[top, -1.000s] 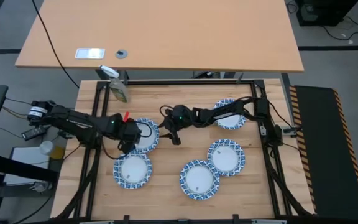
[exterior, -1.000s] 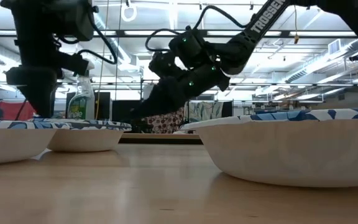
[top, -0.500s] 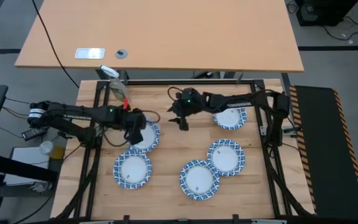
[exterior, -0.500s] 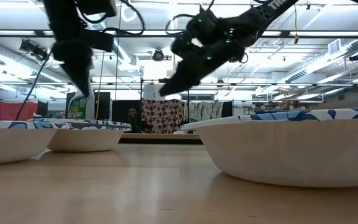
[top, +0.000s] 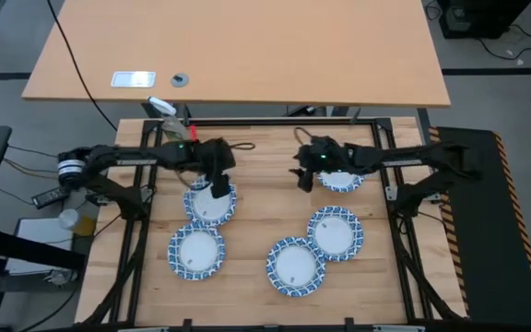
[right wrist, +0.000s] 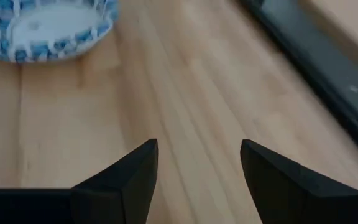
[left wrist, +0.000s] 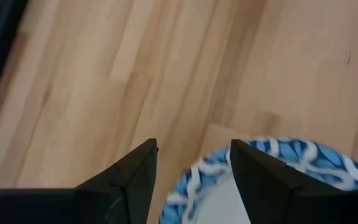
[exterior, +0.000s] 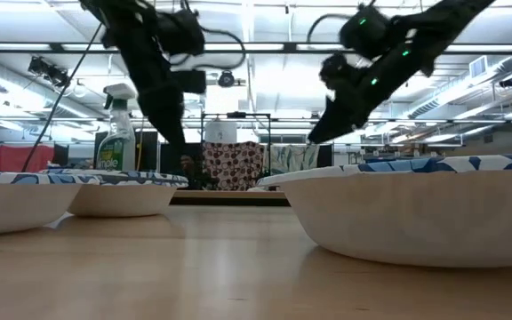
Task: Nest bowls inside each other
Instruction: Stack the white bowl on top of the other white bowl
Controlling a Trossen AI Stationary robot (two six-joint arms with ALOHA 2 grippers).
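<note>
My left gripper (top: 219, 189) hangs with its fingers spread apart and empty, tips aimed down over the far edge of one bowl (top: 208, 204); past my own dark fingers (left wrist: 132, 177) I can see that bowl's blue-and-white scalloped rim (left wrist: 278, 163) just ahead and partly under the inner finger, with bare wooden table (left wrist: 104, 81) in front of the other. A second bowl (top: 196, 252) sits on the near side of that one, close to it, so it lies beyond my left claw toward the table's front. My right gripper (top: 302, 175) is raised above the wood, fingers parted with nothing between them, and a bowl (top: 341, 179) rests just beside it on the side toward my right arm's base. Looking past the right fingers (right wrist: 120, 180) I see bare planks directly beneath and a bowl (right wrist: 45, 25) farther ahead, apart from the tips. Two more bowls lie well to the near side of the right claw: one (top: 336, 231) and another (top: 294, 266), their rims touching or overlapping slightly. From table height both claws (exterior: 172, 133) (exterior: 323, 133) hang clear above the bowl rims (exterior: 118, 178). I can count five bowls lying singly; whether any holds another inside it I cannot tell.
</note>
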